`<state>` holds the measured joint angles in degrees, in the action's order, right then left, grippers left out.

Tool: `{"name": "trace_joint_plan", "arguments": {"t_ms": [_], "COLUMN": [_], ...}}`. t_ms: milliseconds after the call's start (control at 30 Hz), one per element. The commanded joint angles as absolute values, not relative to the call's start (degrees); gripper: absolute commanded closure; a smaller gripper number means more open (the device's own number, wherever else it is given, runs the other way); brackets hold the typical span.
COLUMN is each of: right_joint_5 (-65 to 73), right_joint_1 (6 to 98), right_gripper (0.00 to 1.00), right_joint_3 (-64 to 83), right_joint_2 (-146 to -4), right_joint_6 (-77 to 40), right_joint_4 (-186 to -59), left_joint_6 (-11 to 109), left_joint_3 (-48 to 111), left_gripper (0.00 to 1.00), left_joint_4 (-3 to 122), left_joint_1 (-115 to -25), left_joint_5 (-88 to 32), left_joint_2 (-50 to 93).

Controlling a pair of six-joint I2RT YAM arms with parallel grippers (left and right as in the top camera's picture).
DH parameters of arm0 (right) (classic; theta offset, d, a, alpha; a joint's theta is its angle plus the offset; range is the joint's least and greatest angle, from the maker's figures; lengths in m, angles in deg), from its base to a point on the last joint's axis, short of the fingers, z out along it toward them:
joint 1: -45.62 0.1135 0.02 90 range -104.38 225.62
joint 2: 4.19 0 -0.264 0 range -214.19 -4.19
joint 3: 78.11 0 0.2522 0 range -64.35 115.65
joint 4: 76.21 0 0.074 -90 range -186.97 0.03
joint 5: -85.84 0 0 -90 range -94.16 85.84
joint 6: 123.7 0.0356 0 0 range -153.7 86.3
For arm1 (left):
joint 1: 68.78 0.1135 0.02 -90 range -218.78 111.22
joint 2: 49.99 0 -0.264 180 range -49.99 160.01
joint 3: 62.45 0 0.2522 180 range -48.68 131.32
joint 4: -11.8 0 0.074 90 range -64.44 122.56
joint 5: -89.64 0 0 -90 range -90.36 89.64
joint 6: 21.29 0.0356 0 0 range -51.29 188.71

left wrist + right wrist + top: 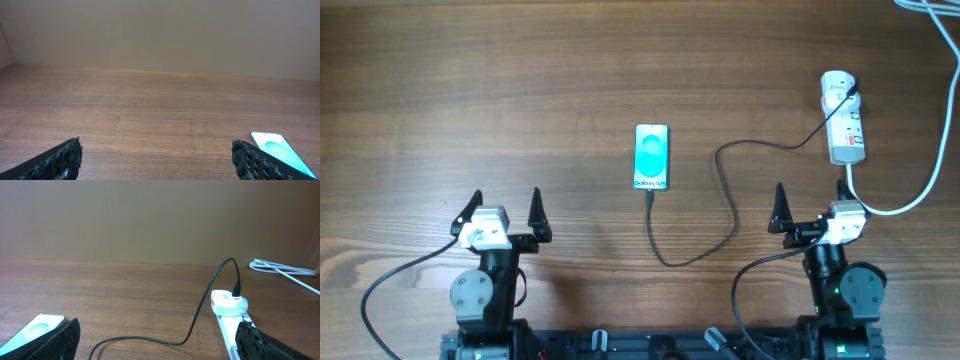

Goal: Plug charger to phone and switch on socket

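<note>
And there was the slim rectangular phone [652, 157] with its bright cyan screen, lying flat mid-table on the brown wooden table [470, 80], "Galaxy" end toward the robot. The thin black charger cable [732, 222] met the phone's near short edge, ran toward the arms, curled right in a loose loop, then swung away and climbed to the far end of the white elongated socket [845, 118], which sat at far right with a small red mark on its face. Whether the connector was fully seated, or the switch on, I could not tell. The left gripper [506, 192] waited raised at the near edge with its 2 dark fingers spread wide and nothing between them; the phone was ahead and off to its right, well apart, only a cyan corner peeking past the right fingertip in the left wrist view. The right gripper [810, 190] was just as wide and just as empty, the socket directly ahead of its right finger [257, 340] and near it, the phone ahead-left beyond its left finger. The cable's loop lay on the wood between the 2 arms. A thick white cord [920, 203] left the socket's near end, swept close by the right gripper and arced off to the table's far right corner.
</note>
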<state>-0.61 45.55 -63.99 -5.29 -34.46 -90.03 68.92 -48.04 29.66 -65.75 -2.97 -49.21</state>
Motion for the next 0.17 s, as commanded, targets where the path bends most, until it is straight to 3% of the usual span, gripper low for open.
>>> {"name": "trace_joint_plan", "arguments": {"t_ms": [0, 133], "right_joint_5": [-1.2, -1.2], "right_joint_1": [45.3, 45.3], "right_gripper": [0.00, 0.00], "right_joint_3": [-64.1, -64.1], "right_joint_2": [-4.5, -4.5], "right_joint_6": [-35.1, -35.1], "right_joint_4": [-89.9, -89.9], "left_joint_6": [70.0, 70.0], "left_joint_3": [-48.3, -48.3], "left_gripper": [0.00, 0.00], "left_joint_4": [29.9, 29.9], "left_joint_1": [-65.5, -65.5], "left_joint_5": [-2.2, -2.2], "left_joint_2": [-49.8, -49.8]}}
